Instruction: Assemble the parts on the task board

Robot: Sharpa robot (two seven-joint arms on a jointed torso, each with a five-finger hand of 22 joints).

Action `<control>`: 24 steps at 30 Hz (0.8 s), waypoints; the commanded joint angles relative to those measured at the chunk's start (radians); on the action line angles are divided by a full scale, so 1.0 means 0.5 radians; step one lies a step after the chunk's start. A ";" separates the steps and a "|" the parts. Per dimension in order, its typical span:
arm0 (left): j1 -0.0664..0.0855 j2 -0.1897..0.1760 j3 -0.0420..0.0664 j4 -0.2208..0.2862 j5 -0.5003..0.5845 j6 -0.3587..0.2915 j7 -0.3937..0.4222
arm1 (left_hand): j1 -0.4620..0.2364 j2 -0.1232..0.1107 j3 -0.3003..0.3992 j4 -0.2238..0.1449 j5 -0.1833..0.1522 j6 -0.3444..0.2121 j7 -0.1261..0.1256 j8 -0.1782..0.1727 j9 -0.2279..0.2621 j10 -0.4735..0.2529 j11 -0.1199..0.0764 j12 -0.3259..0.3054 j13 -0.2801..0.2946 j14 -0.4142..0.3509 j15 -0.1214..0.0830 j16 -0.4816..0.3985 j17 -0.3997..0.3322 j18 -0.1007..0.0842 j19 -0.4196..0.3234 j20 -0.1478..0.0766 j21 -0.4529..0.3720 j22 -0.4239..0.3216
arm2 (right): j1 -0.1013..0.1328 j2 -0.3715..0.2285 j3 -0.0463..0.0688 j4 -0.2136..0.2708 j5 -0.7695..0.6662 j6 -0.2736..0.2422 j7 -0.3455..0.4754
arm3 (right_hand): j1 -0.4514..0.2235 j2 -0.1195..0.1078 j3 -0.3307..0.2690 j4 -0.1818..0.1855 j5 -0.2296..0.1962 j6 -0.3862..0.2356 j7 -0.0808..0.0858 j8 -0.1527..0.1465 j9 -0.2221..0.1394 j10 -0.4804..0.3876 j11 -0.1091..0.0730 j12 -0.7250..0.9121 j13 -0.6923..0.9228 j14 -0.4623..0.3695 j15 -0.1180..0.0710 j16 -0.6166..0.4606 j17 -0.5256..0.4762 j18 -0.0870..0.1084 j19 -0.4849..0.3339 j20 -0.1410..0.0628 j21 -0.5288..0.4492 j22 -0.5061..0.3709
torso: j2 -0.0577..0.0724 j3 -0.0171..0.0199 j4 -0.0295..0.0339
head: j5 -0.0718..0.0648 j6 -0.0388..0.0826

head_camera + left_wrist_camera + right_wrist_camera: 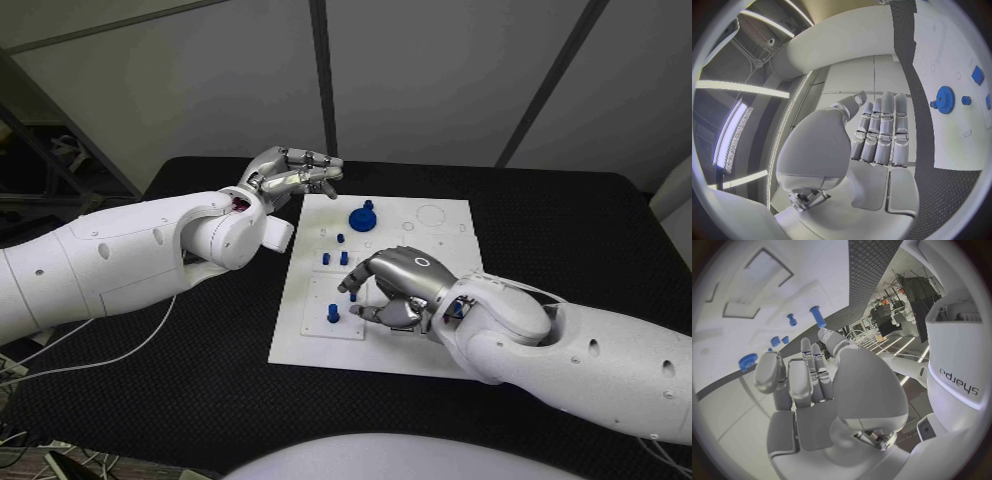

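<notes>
From the head view I have the task board (pixel 433 345) lying in the middle of the frame on the black table (pixel 577 230), with the blue parts gathered on its left half: a blue gear (pixel 364 216) near the board's upper edge, a few short pegs (pixel 343 257) just below it, and one upright pin (pixel 333 312) lower down toward the board's left edge. My right hand (pixel 400 290) sits over the centre of the board with its fingers curled downward, just to the right of that pin; the thumb and index fingertips show, apart and with nothing pinched, and the right wrist view shows nothing between them either. My left hand (pixel 289 172) hangs off the board's upper left corner, above the table, fingers loosely together and holding nothing, which the left wrist view bears out. I judge the step in hand to be the right hand moving empty above the board, reaching for the next peg or pin. The next move, as I read it, calls for a fine pinch on a small upright piece and a straight, vertical approach so it doesn't tip.
</notes>
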 commanded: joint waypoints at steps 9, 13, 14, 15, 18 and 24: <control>0.002 -0.001 -0.001 0.001 0.014 0.017 0.013 | 0.001 0.015 -0.016 -0.004 0.012 -0.005 0.011 -0.005 -0.001 -0.012 0.002 0.009 -0.002 0.004 0.005 -0.010 -0.003 -0.023 -0.002 0.008 -0.013 -0.003 | 0.031 -0.448 0.089 0.186 0.541 0.131 -0.289 | -0.116 -0.011 -0.139 0.121 -0.005 0.182 -0.132 0.092 0.066 0.418 -0.162 0.489 0.398 0.087 -0.130 0.162 0.227 -0.067 0.230 -0.124 0.222 0.275 | -0.005 0.0008 -0.007 | -0.059 0.019; 0.001 0.003 -0.003 -0.003 0.019 0.019 0.013 | 0.001 0.015 -0.016 -0.004 0.012 -0.005 0.011 -0.005 -0.001 -0.012 0.002 0.009 -0.002 0.004 0.005 -0.010 -0.003 -0.023 -0.002 0.008 -0.013 -0.003 | 0.032 -0.591 0.095 0.274 0.578 0.122 -0.409 | -0.179 -0.011 -0.287 0.215 0.101 0.138 -0.132 0.107 0.125 0.407 -0.184 1.328 1.343 0.115 -0.129 0.282 0.402 -0.097 0.310 -0.120 0.309 0.387 | -0.007 -0.0006 -0.006 | -0.095 0.025; 0.001 0.004 -0.003 -0.003 0.020 0.022 0.014 | 0.001 0.015 -0.016 -0.004 0.012 -0.005 0.011 -0.005 -0.001 -0.012 0.002 0.009 -0.002 0.004 0.005 -0.010 -0.003 -0.023 -0.002 0.008 -0.013 -0.003 | 0.032 -0.616 0.095 0.288 0.578 0.121 -0.439 | -0.220 -0.014 -0.315 0.246 0.087 0.134 -0.127 0.111 0.132 0.412 -0.153 1.403 1.436 0.116 -0.130 0.292 0.419 -0.099 0.318 -0.124 0.318 0.400 | -0.009 -0.0017 -0.007 | -0.103 0.026; 0.001 0.005 -0.003 -0.003 0.021 0.024 0.014 | 0.001 0.015 -0.016 -0.004 0.012 -0.005 0.011 -0.005 -0.001 -0.012 0.002 0.009 -0.002 0.004 0.005 -0.010 -0.003 -0.023 -0.002 0.008 -0.013 -0.003 | 0.032 -0.639 0.096 0.299 0.575 0.121 -0.469 | -0.204 -0.015 -0.354 0.265 0.091 0.111 -0.130 0.123 0.158 0.374 -0.156 1.513 1.570 0.113 -0.136 0.302 0.431 -0.101 0.321 -0.114 0.323 0.407 | -0.010 -0.0029 -0.008 | -0.107 0.029; 0.001 0.008 -0.004 -0.001 0.023 0.028 0.017 | 0.000 0.014 -0.016 -0.004 0.012 -0.005 0.011 -0.005 -0.001 -0.012 0.002 0.009 -0.002 0.004 0.005 -0.011 -0.003 -0.023 -0.002 0.008 -0.013 -0.003 | 0.031 -0.689 0.096 0.314 0.549 0.127 -0.558 | -0.250 -0.011 -0.457 0.350 0.224 0.096 -0.128 0.163 0.210 0.405 -0.153 1.718 1.827 0.120 -0.125 0.336 0.485 -0.107 0.342 -0.118 0.347 0.439 | -0.013 -0.0045 -0.010 | -0.122 0.030; 0.001 0.009 -0.004 0.003 0.025 0.032 0.019 | -0.001 0.013 -0.019 -0.004 0.012 -0.006 0.011 -0.005 -0.001 -0.013 0.002 0.010 -0.002 0.003 0.005 -0.012 -0.004 -0.023 -0.002 0.008 -0.014 -0.004 | 0.023 -0.729 0.095 0.336 0.436 0.122 -0.697 | -0.304 -0.012 -0.604 0.463 0.287 0.084 -0.143 0.226 0.284 0.462 -0.153 1.887 2.051 0.126 -0.128 0.368 0.536 -0.116 0.366 -0.119 0.372 0.473 | -0.011 0.0008 -0.015 | -0.128 0.026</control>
